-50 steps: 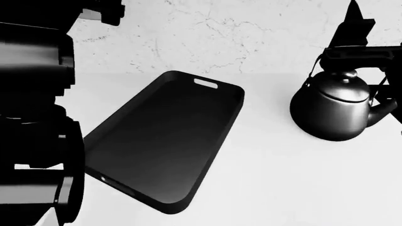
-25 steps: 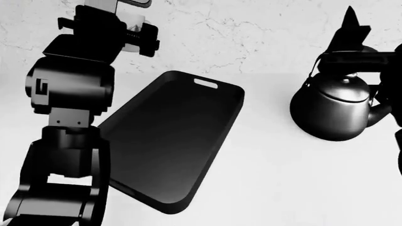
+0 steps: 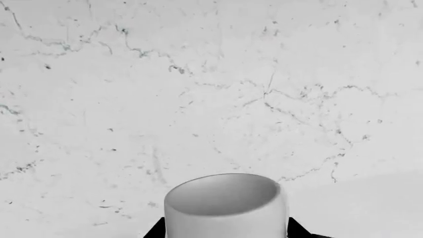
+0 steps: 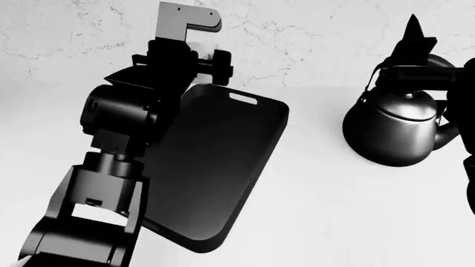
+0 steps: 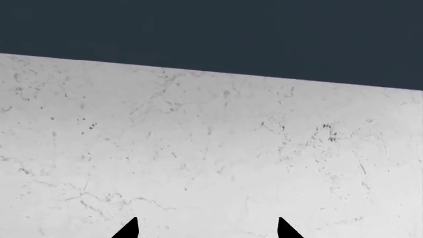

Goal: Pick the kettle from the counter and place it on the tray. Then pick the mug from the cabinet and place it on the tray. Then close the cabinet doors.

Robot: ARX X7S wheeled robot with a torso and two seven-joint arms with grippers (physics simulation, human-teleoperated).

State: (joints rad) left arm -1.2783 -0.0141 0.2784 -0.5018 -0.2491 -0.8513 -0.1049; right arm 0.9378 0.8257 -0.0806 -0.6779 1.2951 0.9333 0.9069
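My left gripper [image 3: 225, 233] is shut on the white mug [image 3: 225, 208], with a black finger on each side of it. In the head view the mug [image 4: 200, 50] hangs above the far left corner of the black tray [image 4: 222, 167]. The dark kettle [image 4: 393, 130] stands on the white counter [image 4: 334, 222], to the right of the tray. Just above and in front of the kettle's handle, my right gripper [image 4: 415, 39] points upward. In the right wrist view that gripper [image 5: 206, 230] is open, with only wall between its tips. The cabinet is out of view.
The veined marble wall [image 4: 297, 39] runs along the back of the counter. A dark band [image 5: 211, 29] lies above the wall in the right wrist view. My left arm [image 4: 111, 167] covers the tray's left side.
My left arm has swung right and down with the mug, from the left edge of the view to the tray's far left corner. The kettle, tray and right gripper have hardly moved.
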